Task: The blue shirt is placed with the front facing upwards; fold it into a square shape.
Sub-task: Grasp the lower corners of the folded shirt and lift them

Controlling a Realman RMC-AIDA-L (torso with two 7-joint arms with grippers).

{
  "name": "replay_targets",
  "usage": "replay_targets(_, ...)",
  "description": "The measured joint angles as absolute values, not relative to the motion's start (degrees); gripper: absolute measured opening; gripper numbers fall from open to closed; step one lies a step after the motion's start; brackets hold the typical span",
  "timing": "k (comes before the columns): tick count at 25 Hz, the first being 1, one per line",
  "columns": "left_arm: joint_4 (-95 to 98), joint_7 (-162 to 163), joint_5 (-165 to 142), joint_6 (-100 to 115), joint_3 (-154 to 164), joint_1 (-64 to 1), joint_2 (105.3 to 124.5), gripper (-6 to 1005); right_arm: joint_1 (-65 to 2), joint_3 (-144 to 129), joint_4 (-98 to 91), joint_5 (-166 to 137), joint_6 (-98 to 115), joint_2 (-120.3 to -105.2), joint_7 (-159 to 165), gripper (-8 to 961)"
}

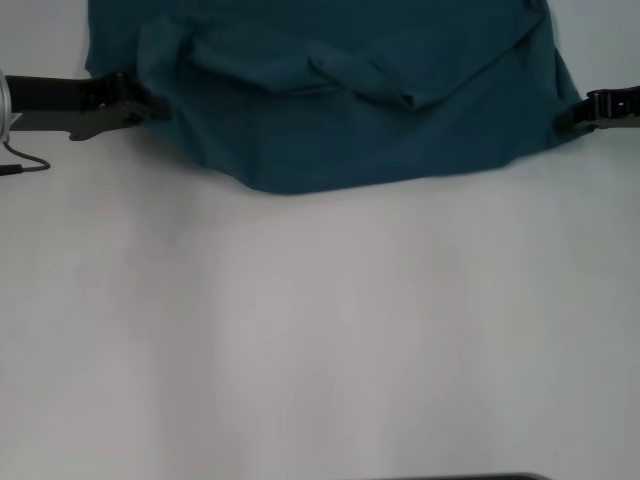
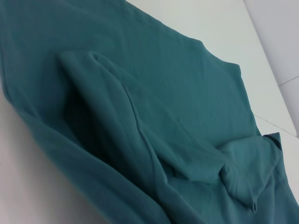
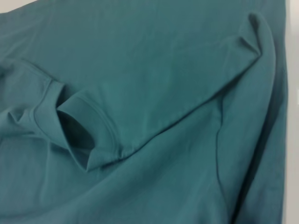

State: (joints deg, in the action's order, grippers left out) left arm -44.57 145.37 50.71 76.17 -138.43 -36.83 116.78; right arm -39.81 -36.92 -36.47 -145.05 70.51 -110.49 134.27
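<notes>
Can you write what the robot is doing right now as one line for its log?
shirt: bunched, far side of table | left gripper: at shirt's left edge | right gripper: at shirt's right edge | fold: not square yet

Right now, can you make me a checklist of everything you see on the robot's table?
Surface: white table, bare in front.
Job's things: blue shirt, bunched and creased at the far edge, a sleeve opening folded over the body; not yet square.
Clutter: nothing seen.
Grippers: left claw at the shirt's left edge, right claw at its right edge; grip unclear.
Cables: thin dark wire by the left arm.
Surroundings: nothing seen.
</notes>
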Motion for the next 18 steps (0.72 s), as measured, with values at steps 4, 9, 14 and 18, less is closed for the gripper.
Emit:
replay_targets(4, -44.53, 145.38, 50.56, 76.44, -138.43, -36.79, 116.58, 5, -39.81, -36.92, -36.51, -145.59, 70.87, -110.0, 134.48, 207)
replay_targets(9, -44.06, 145.43, 49.45, 79.61, -137.15, -36.81, 114.97, 6, -39.81, -37.09, -37.98, -147.58, 74.2, -109.35, 135.22, 83)
replay_targets(14, -45.38, 145.36, 46.49, 89.58, -136.76, -36.1, 112.42, 5, -39.73, -37.08, -43.21, -152.19, 84.85, -109.1, 135.76, 47)
replay_targets(18, -47.69, 145.42, 42.63, 96.44, -136.91, -34.86, 111.49, 5, -39.24, -37.15, -47.55, -155.92, 92.2, -109.29, 136.71, 50)
